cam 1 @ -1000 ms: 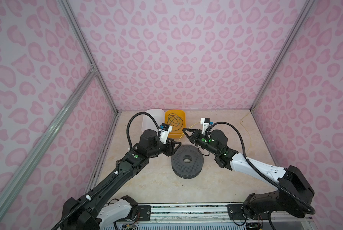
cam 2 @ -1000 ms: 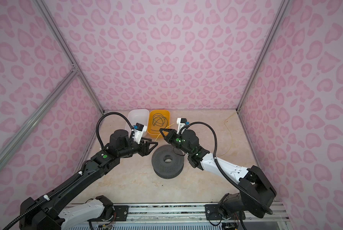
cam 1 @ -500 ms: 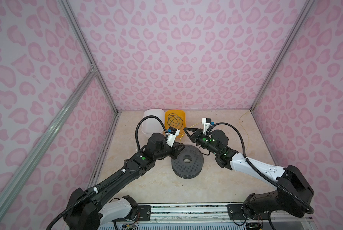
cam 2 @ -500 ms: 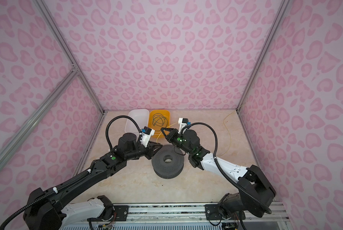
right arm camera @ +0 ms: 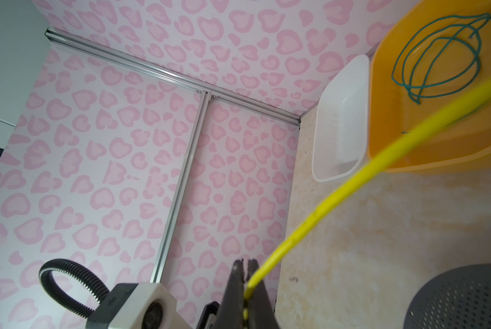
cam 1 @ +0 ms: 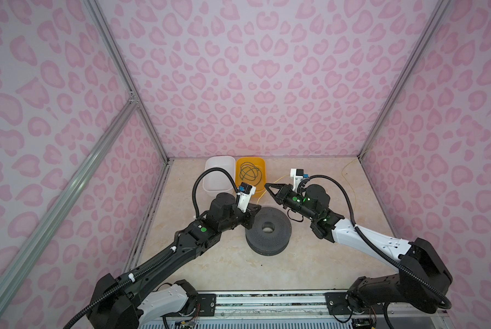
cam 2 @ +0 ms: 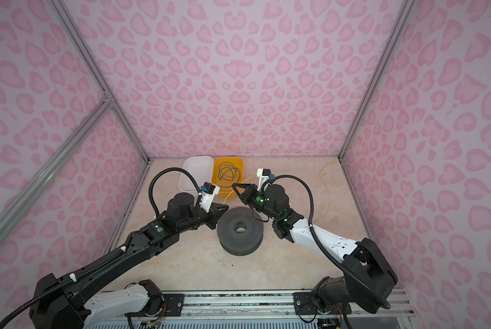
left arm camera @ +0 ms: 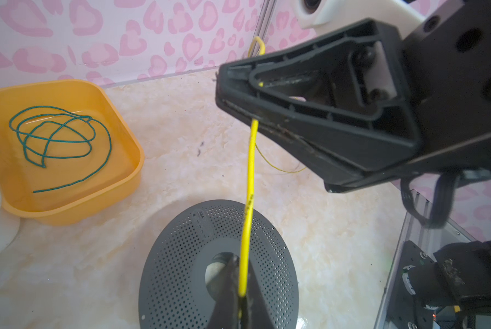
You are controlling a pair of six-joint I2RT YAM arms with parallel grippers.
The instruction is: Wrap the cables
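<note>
Yellow cable (left arm camera: 250, 182) stretched aloft — green cable (left arm camera: 59, 136) looped in tub (left arm camera: 68, 212).

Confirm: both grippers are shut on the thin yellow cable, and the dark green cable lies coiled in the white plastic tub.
Wrong tub: the left wrist view shows the dark green cable coiled in the orange plastic tub. The left gripper and right gripper are shut on the thin yellow cable.

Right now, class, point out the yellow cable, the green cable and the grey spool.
yellow cable (left arm camera: 250, 176), left wrist view, on its straight middle stretch.
green cable (left arm camera: 110, 142), left wrist view, on the outer loop of its coil.
grey spool (cam 1: 280, 230), in a top view, on its perforated upper face.
</note>
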